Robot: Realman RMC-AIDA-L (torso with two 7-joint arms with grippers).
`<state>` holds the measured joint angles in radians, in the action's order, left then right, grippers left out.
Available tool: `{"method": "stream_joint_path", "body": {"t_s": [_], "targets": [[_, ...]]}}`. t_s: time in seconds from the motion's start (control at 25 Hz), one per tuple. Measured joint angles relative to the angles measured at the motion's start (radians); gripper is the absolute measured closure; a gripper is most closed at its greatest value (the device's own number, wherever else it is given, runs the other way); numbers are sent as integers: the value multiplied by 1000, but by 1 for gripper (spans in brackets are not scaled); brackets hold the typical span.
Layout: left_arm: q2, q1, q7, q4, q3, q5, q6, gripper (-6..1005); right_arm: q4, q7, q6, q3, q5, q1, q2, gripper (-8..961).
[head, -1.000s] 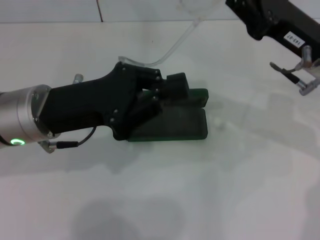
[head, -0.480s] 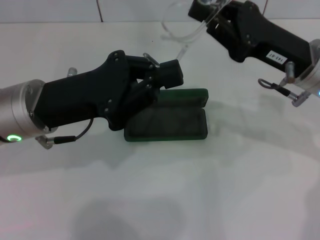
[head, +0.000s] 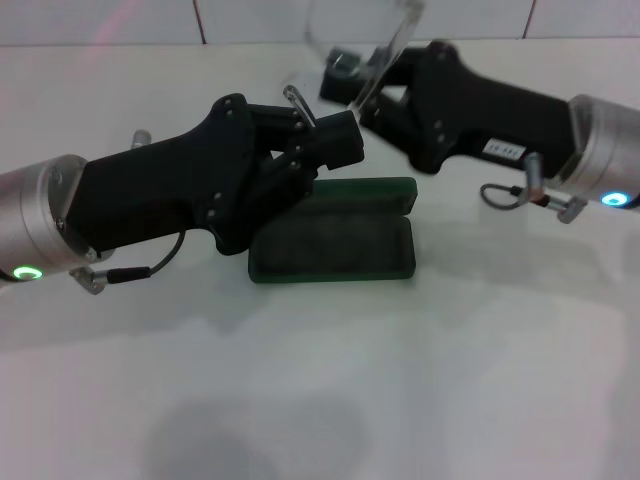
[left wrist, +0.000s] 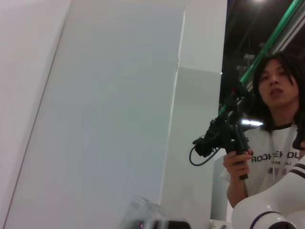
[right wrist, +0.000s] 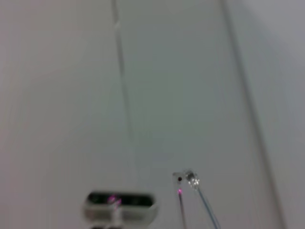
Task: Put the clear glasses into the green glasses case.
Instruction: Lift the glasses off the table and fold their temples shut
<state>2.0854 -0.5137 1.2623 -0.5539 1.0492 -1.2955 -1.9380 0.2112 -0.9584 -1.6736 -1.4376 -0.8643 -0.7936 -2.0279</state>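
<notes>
The green case [head: 335, 243] lay open on the table [head: 420, 380], lid folded back, its lined tray facing up and bare, ready to take the glasses. The clear glasses [head: 370, 45] hung in the air beyond the case, pinched in the right gripper [head: 345, 82], whose jaws were clamped on the frame near one hinge so the lens rose above them and a thin arm trailed down between the two grippers. The left gripper [head: 335, 148] hovered well above the case, close beside the right one and about level with it; whether its jaws were parted or closed could not be made out. It seemed placed to catch the loose arm, so that the glasses could be folded before going down into the tray.
</notes>
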Motion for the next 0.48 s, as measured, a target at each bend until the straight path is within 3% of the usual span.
{"method": "stream_joint_path", "body": {"t_s": [0.28,0.48], "targets": [[-1,4,0,0,0,0,9,956,73,7,63,-157,137,30,0,840],[-2,13,-2,2,-1,0,9,956,97,13,70,-164,190,64,0,840]]}}
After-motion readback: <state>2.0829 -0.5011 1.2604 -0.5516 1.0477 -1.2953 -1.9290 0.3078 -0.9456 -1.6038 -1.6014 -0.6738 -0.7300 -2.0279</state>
